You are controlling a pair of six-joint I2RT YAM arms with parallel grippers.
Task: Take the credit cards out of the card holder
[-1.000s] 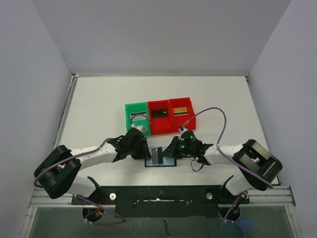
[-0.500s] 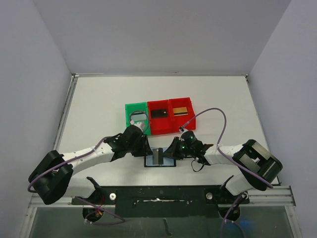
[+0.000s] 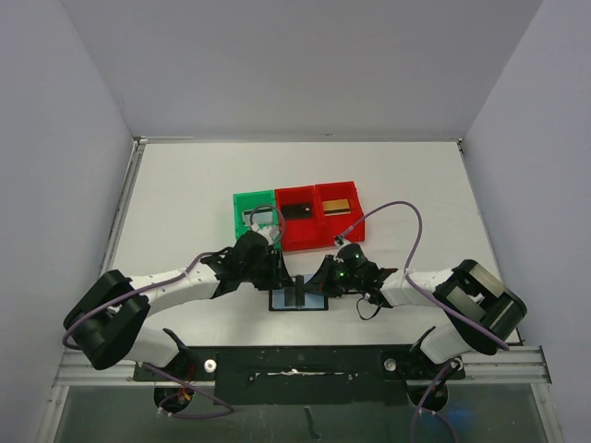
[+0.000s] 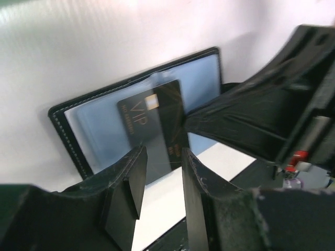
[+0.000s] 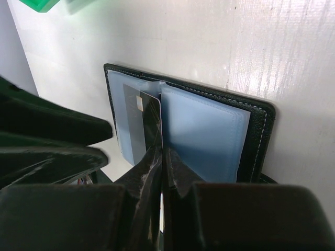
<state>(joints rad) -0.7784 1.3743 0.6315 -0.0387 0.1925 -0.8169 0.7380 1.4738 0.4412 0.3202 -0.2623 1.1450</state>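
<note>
The black card holder [image 3: 314, 302] lies open on the table between my two grippers, its grey-blue pockets [image 4: 104, 130] facing up. A black credit card [image 4: 154, 123] sits in the left pocket, its near end just beyond my left gripper [image 4: 163, 155]. That gripper is open and has nothing between its fingers. My right gripper [image 5: 162, 150] is shut on the thin edge of the black credit card. A silvery card [image 3: 261, 218], a black card [image 3: 296, 210] and a gold card [image 3: 338, 206] lie in the bins.
A green bin [image 3: 238, 214] and two red bins [image 3: 297, 233] [image 3: 335, 190] stand in a row just beyond the card holder. The right arm's purple cable [image 3: 406, 217] loops over the table on the right. Both gripper heads are close together over the holder.
My left gripper has risen a little over the card holder, and its jaws have widened. The right gripper has kept its pinch and not moved.
</note>
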